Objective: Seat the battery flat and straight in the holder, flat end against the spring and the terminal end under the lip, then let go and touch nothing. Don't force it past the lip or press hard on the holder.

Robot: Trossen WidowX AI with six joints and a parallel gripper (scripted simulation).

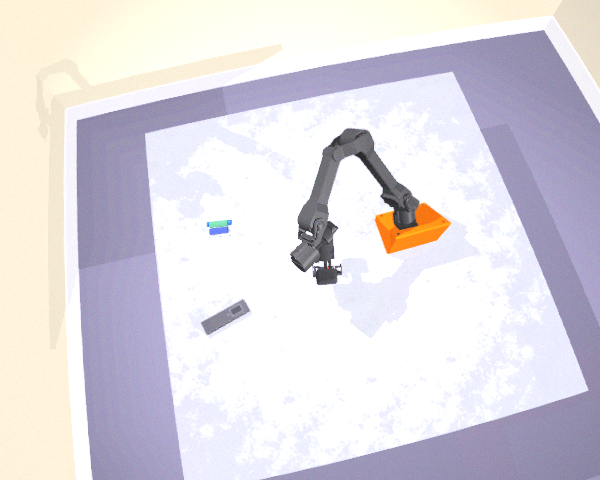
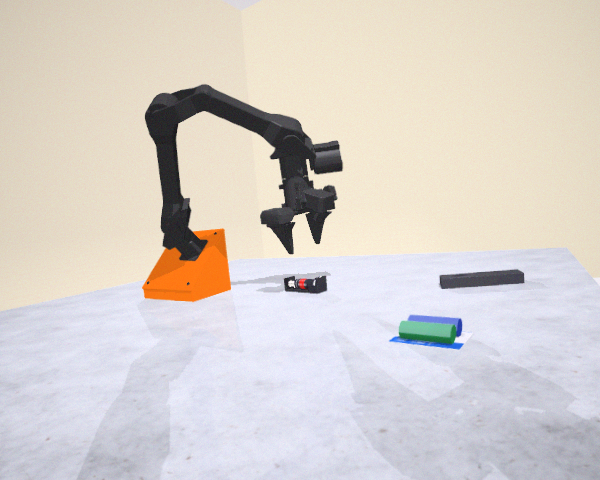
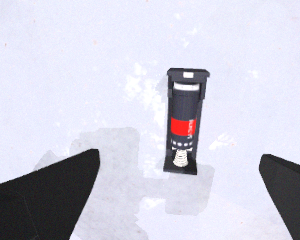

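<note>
The black battery with a red band (image 3: 183, 107) (image 2: 302, 283) lies lengthwise in the black holder (image 3: 190, 170) (image 2: 321, 284). It looks level and nearly straight. Its lower end in the wrist view meets the pale coil spring (image 3: 180, 159). Its white-ringed end is at the lip (image 3: 200, 75); how far it reaches under the lip cannot be told. My gripper (image 2: 304, 248) (image 3: 180, 160) is wide open and empty. It hangs above the holder, one finger to each side in the wrist view, touching neither battery nor holder. In the top view the arm partly hides the holder.
A green cylinder (image 1: 218, 223) (image 2: 427, 331) and a blue cylinder (image 1: 218, 230) (image 2: 437, 321) lie side by side, far from the holder. A dark grey bar-shaped object (image 1: 218, 319) (image 2: 481, 279) lies apart from them. The orange arm base (image 1: 414, 241) (image 2: 197, 281) stands on the other side.
</note>
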